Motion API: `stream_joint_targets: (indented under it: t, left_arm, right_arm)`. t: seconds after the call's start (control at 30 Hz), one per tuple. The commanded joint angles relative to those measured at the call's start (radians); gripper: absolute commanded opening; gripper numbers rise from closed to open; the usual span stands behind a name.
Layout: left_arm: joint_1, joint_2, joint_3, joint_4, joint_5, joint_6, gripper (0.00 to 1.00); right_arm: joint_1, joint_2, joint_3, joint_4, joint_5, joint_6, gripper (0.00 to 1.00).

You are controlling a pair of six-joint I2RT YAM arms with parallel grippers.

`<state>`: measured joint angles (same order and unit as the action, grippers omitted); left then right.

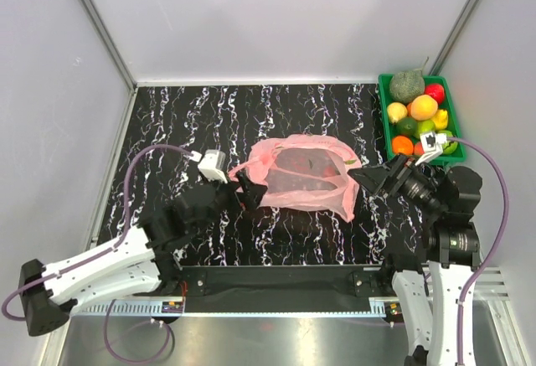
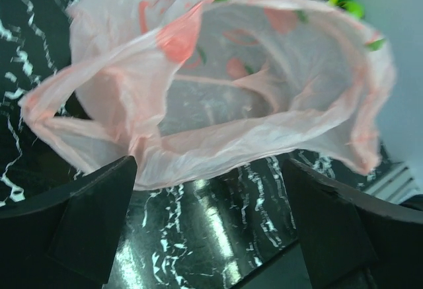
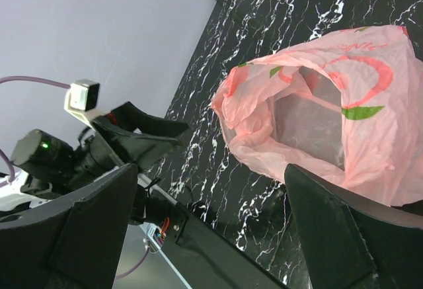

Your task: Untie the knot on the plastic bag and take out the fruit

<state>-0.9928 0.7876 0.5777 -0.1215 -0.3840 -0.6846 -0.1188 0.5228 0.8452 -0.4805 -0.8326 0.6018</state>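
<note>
The pink plastic bag [image 1: 306, 173] lies crumpled in the middle of the black marbled table. Its mouth gapes wide, and the knot is out of view. Through the mouth, the left wrist view of the bag [image 2: 218, 104] shows only the bag's pale inside. The right wrist view of the bag [image 3: 317, 117] shows the same. The fruit [image 1: 424, 106], yellow, green and orange, is piled in a green crate at the back right. My left gripper [image 1: 244, 188] [image 2: 210, 190] stands open just left of the bag, holding nothing. My right gripper [image 1: 368, 177] [image 3: 211, 176] stands open just right of it, also holding nothing.
The green crate [image 1: 383, 110] sits against the right wall and also holds a grey-green netted melon [image 1: 407, 85] and a shiny red fruit [image 1: 434, 92]. White walls close in the table on three sides. A metal rail runs along the near edge by the arm bases.
</note>
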Motion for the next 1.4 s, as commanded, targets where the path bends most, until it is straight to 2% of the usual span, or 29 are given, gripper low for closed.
stream_joint_targets:
  t: [0.0, 0.13, 0.27, 0.37, 0.53, 1.03, 1.37]
  left_arm:
    - [0.003, -0.091, 0.085, 0.033, 0.058, 0.072, 0.99]
    - [0.003, -0.204, 0.111, 0.028, 0.158, 0.117, 0.99]
    - [0.003, -0.306, 0.119, 0.022, 0.235, 0.131, 0.99]
    - [0.003, -0.365, 0.12, 0.0, 0.266, 0.134, 0.99]
    - [0.003, -0.415, 0.134, -0.043, 0.292, 0.151, 0.99]
    - [0.003, -0.421, 0.169, -0.078, 0.297, 0.188, 0.99]
    - [0.003, -0.412, 0.178, -0.079, 0.28, 0.207, 0.99]
  right_arm:
    - [0.001, -0.049, 0.052, -0.023, -0.036, 0.001, 1.0]
    - [0.002, -0.104, 0.077, -0.071, 0.029, 0.021, 1.0]
    - [0.002, -0.107, 0.141, -0.202, 0.183, -0.057, 1.0]
    - [0.004, -0.092, 0.181, -0.257, 0.22, -0.124, 1.0]
    - [0.007, -0.099, 0.206, -0.254, 0.309, -0.068, 1.0]
    - [0.008, -0.099, 0.238, -0.25, 0.279, -0.076, 1.0]
    - [0.008, -0.092, 0.236, -0.254, 0.32, -0.077, 1.0]
